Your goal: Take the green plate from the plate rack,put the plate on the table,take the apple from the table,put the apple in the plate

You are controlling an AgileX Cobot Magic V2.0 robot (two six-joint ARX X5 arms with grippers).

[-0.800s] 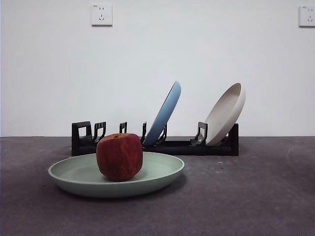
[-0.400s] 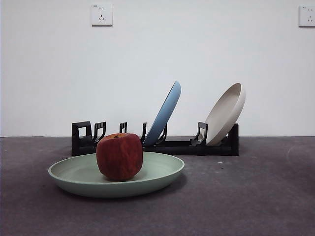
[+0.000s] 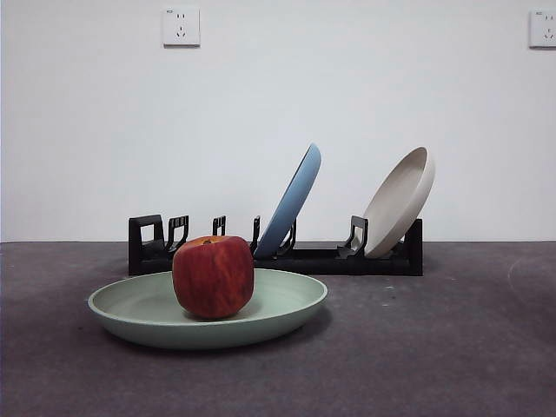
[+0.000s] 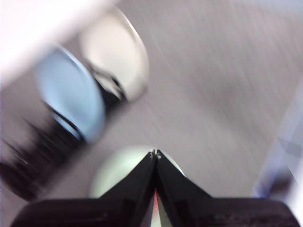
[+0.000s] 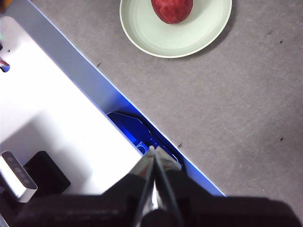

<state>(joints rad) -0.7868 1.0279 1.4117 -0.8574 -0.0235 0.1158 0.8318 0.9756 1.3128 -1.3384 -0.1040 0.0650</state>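
Hovering empty, left pincer closed above apple.

A plain white wall rises behind, carrying two white power sockets, one upper left and one at the upper right edge.

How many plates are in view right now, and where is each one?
3. The pale sage green round plate lies flat on the dark grey table, holding the red apple. The light blue plate and the beige plate stand tilted in the black plastic plate rack.
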